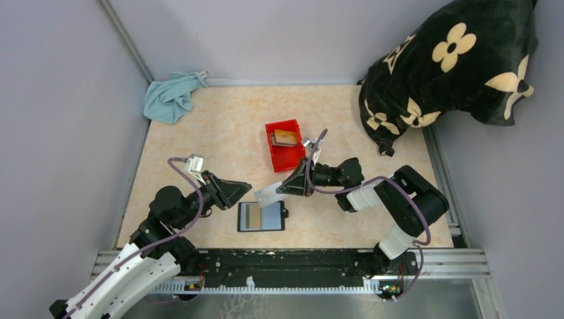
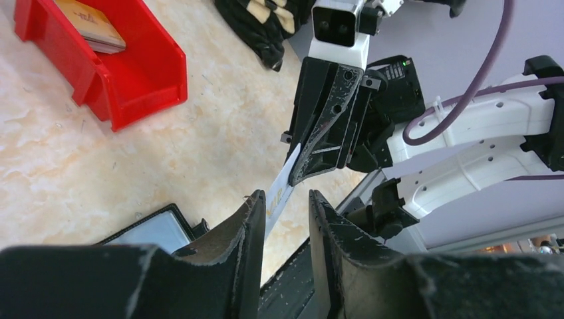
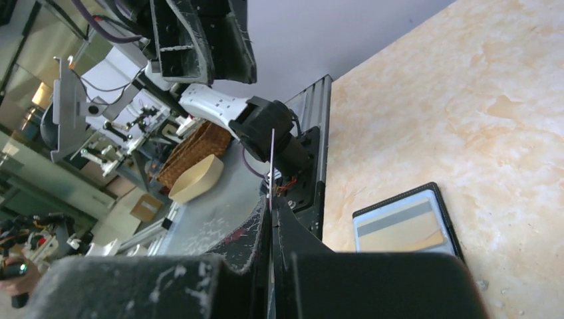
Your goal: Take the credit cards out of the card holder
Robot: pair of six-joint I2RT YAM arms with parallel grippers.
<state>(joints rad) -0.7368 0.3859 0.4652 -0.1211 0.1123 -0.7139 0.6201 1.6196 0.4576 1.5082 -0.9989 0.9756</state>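
Tan cards (image 1: 285,137) in red bin (image 1: 288,158); card (image 1: 251,216) in card holder (image 1: 273,216)

You have: bin (image 1: 287,157) glossy red plastic; table (image 1: 219,133) smooth, marbled; far-left rag (image 1: 171,98) soft cloth; left gripper (image 2: 286,196) matt black, scuffed.

no text readable, dark marks on the tan card (image 2: 90,25) in the red bin (image 2: 145,74) too blurred to make out
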